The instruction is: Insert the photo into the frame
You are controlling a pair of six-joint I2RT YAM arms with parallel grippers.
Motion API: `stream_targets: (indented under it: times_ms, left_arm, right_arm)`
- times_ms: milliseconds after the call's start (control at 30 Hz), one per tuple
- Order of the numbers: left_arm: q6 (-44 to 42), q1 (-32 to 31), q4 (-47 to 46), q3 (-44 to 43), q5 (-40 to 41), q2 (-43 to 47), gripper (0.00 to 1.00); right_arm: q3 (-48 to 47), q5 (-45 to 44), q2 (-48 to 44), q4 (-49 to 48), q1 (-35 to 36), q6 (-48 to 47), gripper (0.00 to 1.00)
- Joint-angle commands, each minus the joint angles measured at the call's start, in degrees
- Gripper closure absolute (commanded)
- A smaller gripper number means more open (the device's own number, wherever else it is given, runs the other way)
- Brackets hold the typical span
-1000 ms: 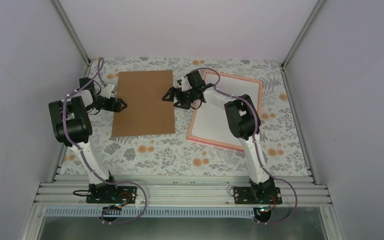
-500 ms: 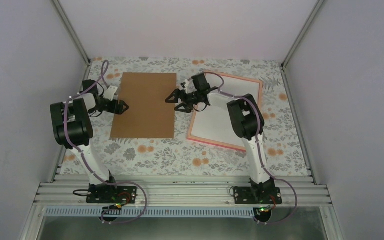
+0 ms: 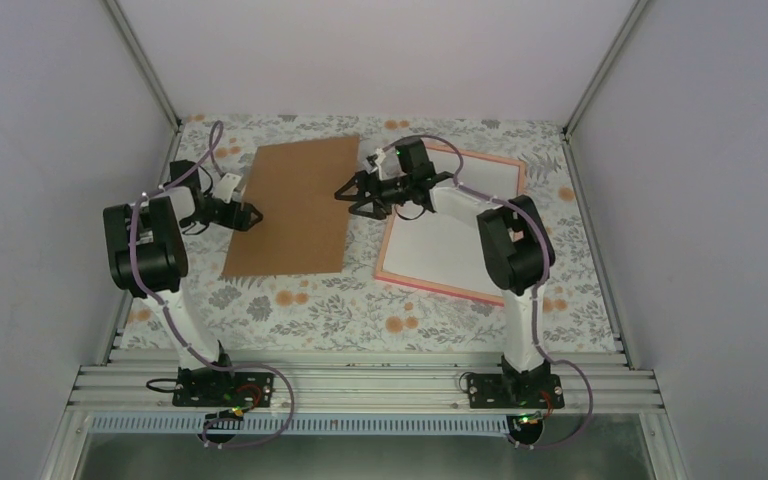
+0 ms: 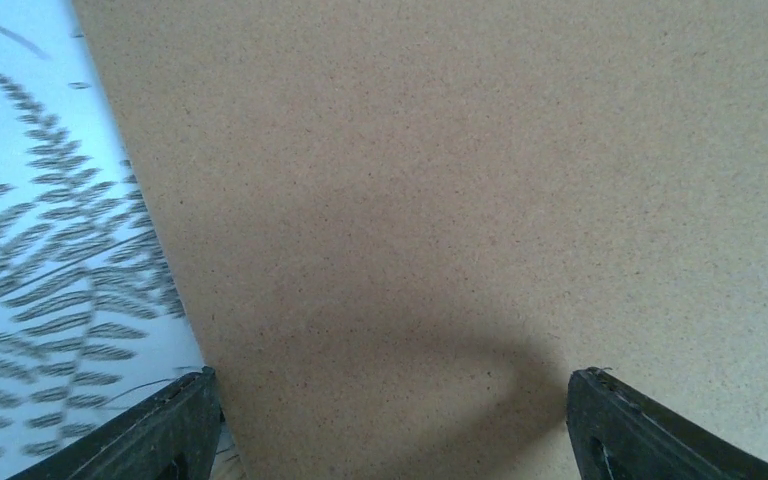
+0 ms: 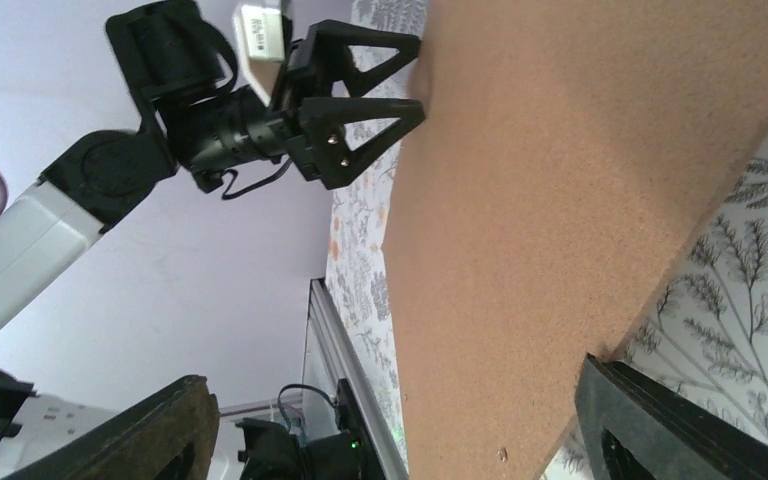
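- Floral-print cloth desk [image 3: 360, 300]: carries everything. The near strip by the arm bases is bare cloth.
- Thin pink-bordered rectangular frame [image 3: 430, 288]: lies flat on the right side, partly under the right arm. A plain white rectangular sheet [image 3: 435, 240] fills it. You can't tell if that's the photo's back or smth else, as no printed side shows in any view.
- Flat brown rectangular board [image 3: 295, 205]: lies left of the frame, near it and skewed. Prob. the backing, kept off the frame so it stays open for loading.
- Right end effector [image 3: 350, 200]: fingers spread, straddling the board's right edge.
- Left end effector [image 3: 247, 215]: fingers spread wide, bracing the board's left edge. Both arms sit at the board, so it looks like what you're handling now.
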State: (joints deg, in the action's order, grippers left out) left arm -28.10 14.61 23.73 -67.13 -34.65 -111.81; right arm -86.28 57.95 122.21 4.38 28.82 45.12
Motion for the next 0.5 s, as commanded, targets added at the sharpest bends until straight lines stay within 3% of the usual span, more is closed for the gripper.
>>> stream_targets:
  times_ms: [0, 467]
  left_arm:
    - [-1.23, -5.1, 12.3, 4.06, -10.37, -0.97, 0.15]
    - [-0.11, -9.18, 12.67, 6.8, -13.04, 0.46, 0.15]
  right_arm:
    - [3.38, 4.35, -5.4, -0.82, 0.47, -5.0, 0.13]
    - [11.88, -0.53, -10.37, 13.94, -9.41, -19.22, 0.12]
